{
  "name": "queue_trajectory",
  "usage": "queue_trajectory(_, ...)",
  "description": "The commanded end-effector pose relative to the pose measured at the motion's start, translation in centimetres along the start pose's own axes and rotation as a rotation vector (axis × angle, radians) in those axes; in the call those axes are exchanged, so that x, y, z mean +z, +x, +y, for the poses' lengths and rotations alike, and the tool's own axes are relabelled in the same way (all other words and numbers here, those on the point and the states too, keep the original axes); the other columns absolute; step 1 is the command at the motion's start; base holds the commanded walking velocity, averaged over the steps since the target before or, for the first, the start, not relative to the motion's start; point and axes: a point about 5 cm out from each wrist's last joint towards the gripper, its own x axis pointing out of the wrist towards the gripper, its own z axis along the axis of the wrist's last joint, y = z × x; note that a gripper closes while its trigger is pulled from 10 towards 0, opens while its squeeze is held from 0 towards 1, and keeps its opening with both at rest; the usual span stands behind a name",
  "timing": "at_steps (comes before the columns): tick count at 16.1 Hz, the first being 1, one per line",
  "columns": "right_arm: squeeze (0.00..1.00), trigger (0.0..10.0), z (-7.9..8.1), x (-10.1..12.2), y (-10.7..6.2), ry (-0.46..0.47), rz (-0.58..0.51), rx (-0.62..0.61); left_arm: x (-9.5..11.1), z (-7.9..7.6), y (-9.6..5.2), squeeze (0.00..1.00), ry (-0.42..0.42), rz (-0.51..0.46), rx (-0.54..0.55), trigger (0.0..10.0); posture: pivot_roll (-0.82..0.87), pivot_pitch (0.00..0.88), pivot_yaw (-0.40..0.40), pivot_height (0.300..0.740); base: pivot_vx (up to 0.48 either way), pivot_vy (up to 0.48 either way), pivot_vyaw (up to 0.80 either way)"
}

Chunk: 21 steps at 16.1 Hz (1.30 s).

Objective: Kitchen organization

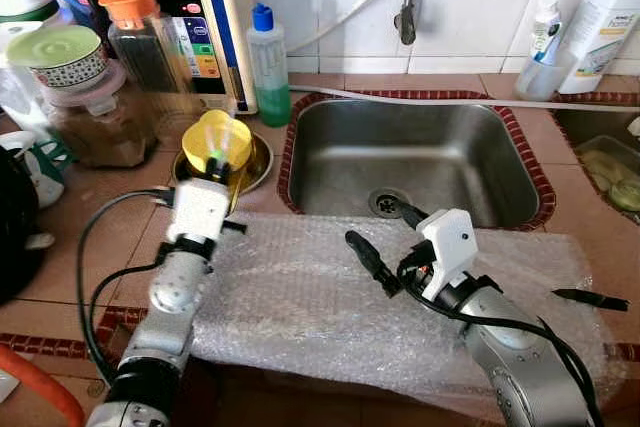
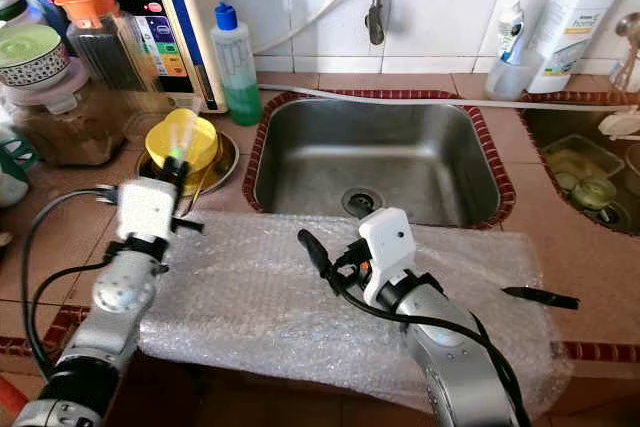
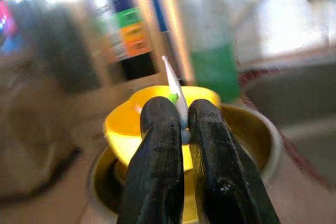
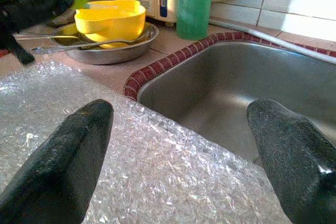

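Observation:
A yellow bowl [image 1: 215,140] sits inside a steel bowl [image 1: 260,162] on the counter, left of the sink [image 1: 420,157]. My left gripper [image 3: 176,114] hovers just above the yellow bowl, shut on a thin white utensil with a green mark [image 3: 174,85]. The utensil's tip points up over the bowl. A steel spoon [image 4: 79,45] lies in the steel bowl. My right gripper [image 4: 176,145] is wide open and holds nothing. It sits low over a sheet of bubble wrap [image 1: 300,297] spread along the counter's front edge.
A green soap bottle [image 1: 268,67] and a water purifier [image 1: 200,7] stand behind the bowls. Jars [image 1: 140,42] and stacked containers [image 1: 70,77] crowd the left counter. White bottles [image 1: 600,17] stand at the back right, and a second basin [image 1: 605,162] holds dishes.

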Motion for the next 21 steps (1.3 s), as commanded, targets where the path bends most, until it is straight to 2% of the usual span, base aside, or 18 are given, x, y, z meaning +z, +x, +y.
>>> queue_trajectory(1, 0.0, 10.0, -0.1, 0.3, 0.1, -0.008, -0.017, -0.002, 0.0, 0.8, -0.1, 0.0, -0.127, 0.023, 0.045, 0.0, -0.33, 0.064, 0.078, 0.74, 0.0, 0.0, 0.0)
queue_trajectory(3, 0.0, 10.0, -0.3, 0.4, 0.3, -0.008, -0.019, -0.003, 0.7, 0.9, 0.1, 0.0, -0.266, 0.013, 0.068, 0.0, -0.32, 0.064, 0.077, 0.74, 0.0, 0.0, 0.0)
queue_trajectory(5, 0.0, 10.0, -0.4, 0.4, 0.5, -0.006, -0.023, -0.004, 1.4, 0.6, 0.5, 0.0, -0.339, -0.001, 0.049, 0.0, -0.32, 0.062, 0.077, 0.74, 0.0, 0.0, 0.0)
queue_trajectory(10, 0.0, 10.0, -0.3, 0.3, 0.6, -0.004, -0.025, 0.001, 2.9, 1.2, 0.9, 0.0, -0.373, -0.045, 0.06, 0.0, -0.31, 0.061, 0.079, 0.74, 0.0, 0.0, 0.0)
queue_trajectory(11, 0.0, 10.0, -0.3, 0.3, 0.7, 0.001, -0.026, 0.0, 3.7, 1.4, 1.1, 0.0, -0.472, -0.056, 0.057, 0.0, -0.31, 0.06, 0.079, 0.74, 0.0, 0.0, 0.0)
queue_trajectory(12, 0.0, 10.0, -0.3, 0.4, 0.7, 0.004, -0.028, -0.004, 3.9, 1.2, 1.1, 0.0, -0.506, -0.052, 0.041, 0.0, -0.31, 0.06, 0.079, 0.74, 0.0, 0.0, 0.0)
queue_trajectory(14, 0.0, 10.0, -0.7, 0.5, 0.9, 0.015, -0.035, -0.017, 4.1, 0.0, 1.2, 0.0, -0.657, -0.021, -0.035, 0.0, -0.31, 0.058, 0.081, 0.74, 0.0, 0.0, 0.0)
queue_trajectory(15, 0.0, 10.0, -0.8, 0.6, 0.9, 0.016, -0.036, -0.019, 4.2, -0.3, 1.2, 0.0, -0.68, -0.017, -0.05, 0.0, -0.31, 0.058, 0.081, 0.74, 0.0, 0.0, 0.0)
queue_trajectory(16, 0.0, 10.0, -1.1, 0.8, 1.1, 0.018, -0.043, -0.028, 4.4, -1.3, 1.0, 0.0, -0.766, -0.001, -0.113, 0.0, -0.31, 0.056, 0.082, 0.74, 0.0, 0.0, 0.0)
queue_trajectory(17, 0.0, 10.0, -1.4, 0.9, 1.2, 0.0, -0.045, -0.03, 4.6, -1.9, 0.8, 0.0, -0.782, 0.009, -0.166, 0.0, -0.31, 0.055, 0.084, 0.74, 0.0, 0.0, 0.0)
queue_trajectory(21, 0.0, 10.0, -3.9, 1.0, 1.1, -0.223, 0.004, -0.023, 6.0, -4.6, -0.2, 0.0, -0.773, 0.063, -0.423, 0.0, -0.31, 0.058, 0.083, 0.74, 0.0, 0.0, 0.0)
